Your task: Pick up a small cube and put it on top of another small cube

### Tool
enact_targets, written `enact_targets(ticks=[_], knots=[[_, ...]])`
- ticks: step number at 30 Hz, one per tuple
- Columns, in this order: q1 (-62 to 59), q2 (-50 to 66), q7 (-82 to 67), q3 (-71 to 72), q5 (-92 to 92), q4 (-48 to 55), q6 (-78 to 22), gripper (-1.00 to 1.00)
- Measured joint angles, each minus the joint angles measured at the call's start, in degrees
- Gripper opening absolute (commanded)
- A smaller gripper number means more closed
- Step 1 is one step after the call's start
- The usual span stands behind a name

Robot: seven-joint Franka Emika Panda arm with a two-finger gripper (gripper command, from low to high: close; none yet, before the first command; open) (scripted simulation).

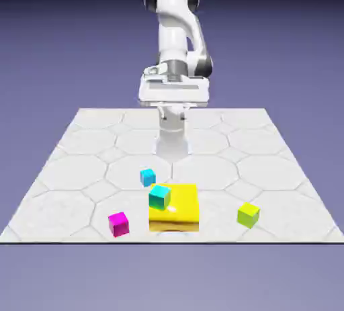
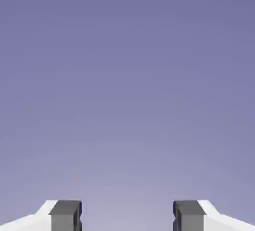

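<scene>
Nothing is picked up yet: the gripper hangs spread and empty (its camera shows only backdrop), high above the table. The lime cube sits well to the exterior view's right of the yellow block, the sky-blue cube just beyond the block's far left corner. Next, I judge, the arm must descend over the lime cube.

A flat yellow block lies low in the exterior view, just right of centre, on the pale hexagon-patterned table. A teal cube sits at the block's upper-left corner, touching or overlapping it. A magenta cube stands apart at lower left, near the table's bottom edge. The hand view shows only plain blue-violet backdrop.
</scene>
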Motion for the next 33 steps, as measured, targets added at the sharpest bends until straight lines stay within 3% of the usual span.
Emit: enact_targets(ticks=[24,31,32,33], knots=[[40.94,47.79,-59.8,-10.33,-39.27,24.06,-19.43,0.0],[42.37,59.36,-56.72,-13.81,-44.61,28.38,-12.76,0.0],[42.4,60.2,-56.35,-14.07,-44.96,28.68,-12.18,-1.0],[42.4,60.2,-56.35,-14.07,-44.96,28.68,-12.18,-1.0]])
